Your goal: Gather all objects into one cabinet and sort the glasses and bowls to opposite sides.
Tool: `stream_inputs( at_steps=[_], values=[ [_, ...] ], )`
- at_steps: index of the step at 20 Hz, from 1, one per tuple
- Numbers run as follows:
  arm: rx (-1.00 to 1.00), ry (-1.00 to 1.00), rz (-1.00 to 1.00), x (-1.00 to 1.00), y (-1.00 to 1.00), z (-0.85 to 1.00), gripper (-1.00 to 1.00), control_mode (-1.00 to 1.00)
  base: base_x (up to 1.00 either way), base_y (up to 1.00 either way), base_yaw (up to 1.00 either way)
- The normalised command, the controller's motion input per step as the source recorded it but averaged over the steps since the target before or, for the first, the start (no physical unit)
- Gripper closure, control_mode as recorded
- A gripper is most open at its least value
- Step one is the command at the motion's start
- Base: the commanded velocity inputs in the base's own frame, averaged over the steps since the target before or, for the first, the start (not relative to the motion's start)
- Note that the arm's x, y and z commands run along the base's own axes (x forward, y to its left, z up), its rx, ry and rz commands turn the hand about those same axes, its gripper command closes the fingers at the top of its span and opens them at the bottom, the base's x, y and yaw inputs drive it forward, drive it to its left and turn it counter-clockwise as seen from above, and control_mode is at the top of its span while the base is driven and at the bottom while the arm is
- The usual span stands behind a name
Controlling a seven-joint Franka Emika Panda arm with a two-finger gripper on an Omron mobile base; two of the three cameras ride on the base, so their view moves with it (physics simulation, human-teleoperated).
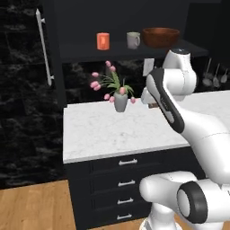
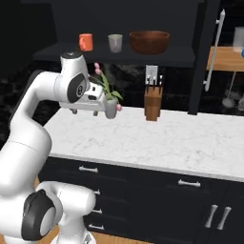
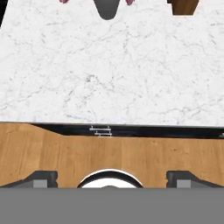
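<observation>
On the black cabinet's dark shelf (image 1: 90,50) an orange mug (image 1: 103,41), a grey mug (image 1: 133,40) and the big brown wooden bowl (image 1: 161,37) stand in a row, left to right. The same orange mug (image 2: 86,42), grey mug (image 2: 115,43) and bowl (image 2: 149,42) appear from the right. A clear tumbler (image 2: 238,37) stands on the light wooden shelf at the far right, a sliver of blue (image 2: 239,49) beneath it. My gripper (image 2: 85,113) hangs open and empty above the counter's left part, below the shelf, beside the tulip vase. Its fingertips (image 3: 43,177) stand wide apart.
The tulip vase (image 1: 120,100) and the knife block (image 2: 152,102) stand at the back of the white marble counter (image 1: 103,134). The cabinet's tall doors are swung open, bar handles at left (image 1: 45,49) and right (image 2: 214,50). Utensils (image 1: 215,76) hang on the wall at right.
</observation>
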Motion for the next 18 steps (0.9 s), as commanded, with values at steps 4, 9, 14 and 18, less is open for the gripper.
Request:
stream_inputs(
  at_steps=[4,9,14,18],
  values=[
    [0.0,0.0,0.0,0.0,0.0,0.0,-1.0,1.0,0.0,-0.78,0.0],
    [0.0,0.0,0.0,0.0,0.0,0.0,-1.0,1.0,-0.02,-0.94,0.0],
    [0.0,0.0,0.0,0.0,0.0,0.0,-1.0,1.0,-0.52,-0.7,0.0],
    [0.0,0.0,0.0,0.0,0.0,0.0,-1.0,1.0,-0.82,-0.37,0.01]
  ],
)
